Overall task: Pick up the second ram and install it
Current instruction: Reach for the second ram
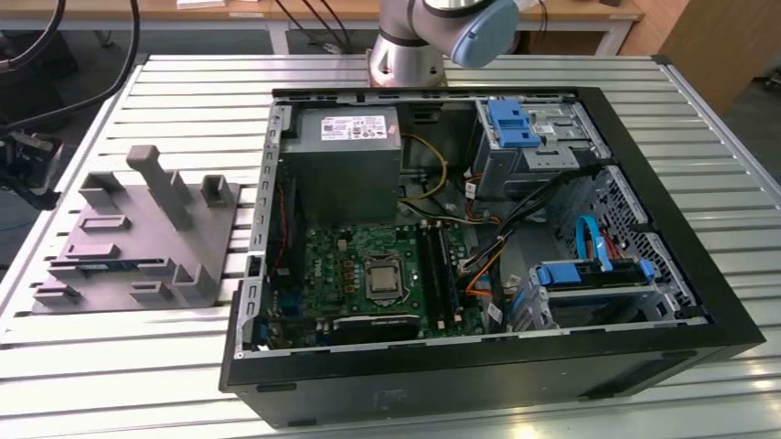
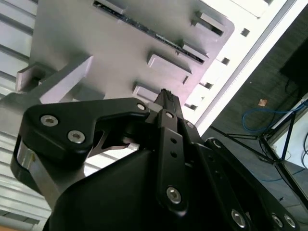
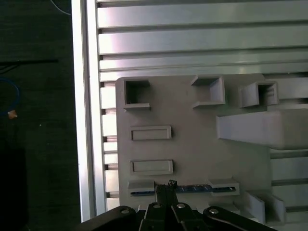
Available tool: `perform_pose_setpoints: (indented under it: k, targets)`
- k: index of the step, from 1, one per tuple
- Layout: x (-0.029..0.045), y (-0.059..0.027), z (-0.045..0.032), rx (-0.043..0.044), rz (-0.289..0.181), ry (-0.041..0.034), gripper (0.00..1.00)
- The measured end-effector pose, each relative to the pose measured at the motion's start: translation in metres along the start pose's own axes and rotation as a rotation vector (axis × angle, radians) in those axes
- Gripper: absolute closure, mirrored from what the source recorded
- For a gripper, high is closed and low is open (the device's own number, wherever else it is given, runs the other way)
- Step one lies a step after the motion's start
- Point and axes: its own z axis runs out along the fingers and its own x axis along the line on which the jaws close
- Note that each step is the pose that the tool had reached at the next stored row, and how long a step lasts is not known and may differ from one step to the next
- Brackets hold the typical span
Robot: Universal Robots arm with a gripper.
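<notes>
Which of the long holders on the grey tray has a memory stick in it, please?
The slot in line with the claw: the second ram stands on edge in it, blue-green. The two rectangular pockets beside it hold nothing.

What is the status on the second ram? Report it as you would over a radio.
Gripper above grey moulded tray, lined up with second ram. Ram seated in tray slot, not lifted. No obstruction seen.

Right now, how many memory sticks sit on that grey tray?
1: the memory stick stands on edge near one side of the grey tray, below the pincer. Others may hide behind the posts.
</notes>
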Motion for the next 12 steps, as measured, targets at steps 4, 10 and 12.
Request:
perform_pose_setpoints:
  k: [4,10,12]
  targets:
    - [-0.0105,0.0005,0.0076,0.0005,-0.003,0.0000,0.90]
    - [-0.0244,0.0011,0.0143,0.0090,-0.011,0.0182,0.90]
    - [-0.0267,0.0012,0.0154,0.0140,-0.016,0.0353,0.90]
